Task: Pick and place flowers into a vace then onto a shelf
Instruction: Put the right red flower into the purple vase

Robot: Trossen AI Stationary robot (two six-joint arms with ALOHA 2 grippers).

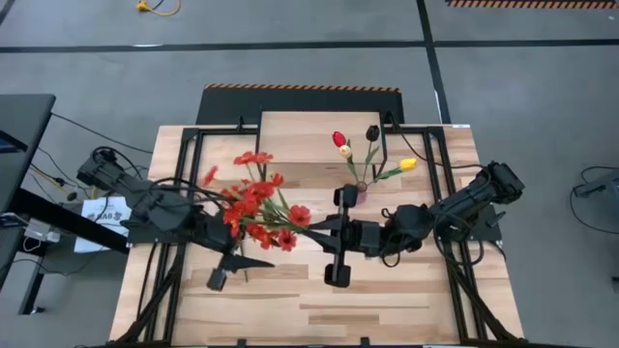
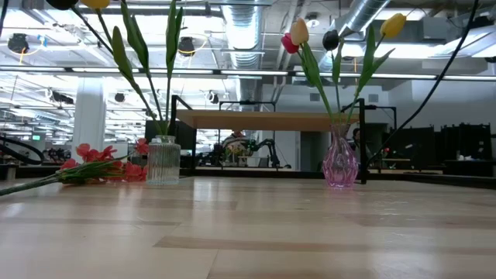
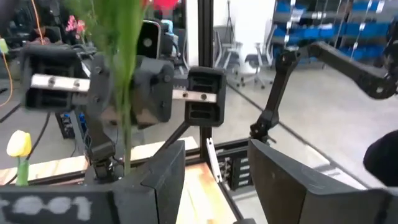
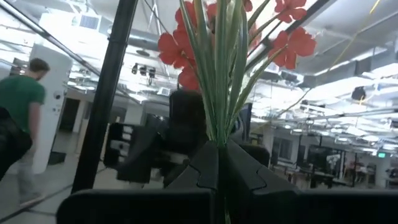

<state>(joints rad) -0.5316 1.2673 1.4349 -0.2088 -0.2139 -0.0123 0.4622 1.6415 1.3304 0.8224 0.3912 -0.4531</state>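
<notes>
Wooden table (image 1: pixel 387 300) with vases (image 2: pixel 339 164), apparently two

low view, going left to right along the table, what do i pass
red flowers lying flat → clear ribbed glass vase with tall green stems → pink glass vase holding tulips; the shelf spans behind both vases.
</notes>
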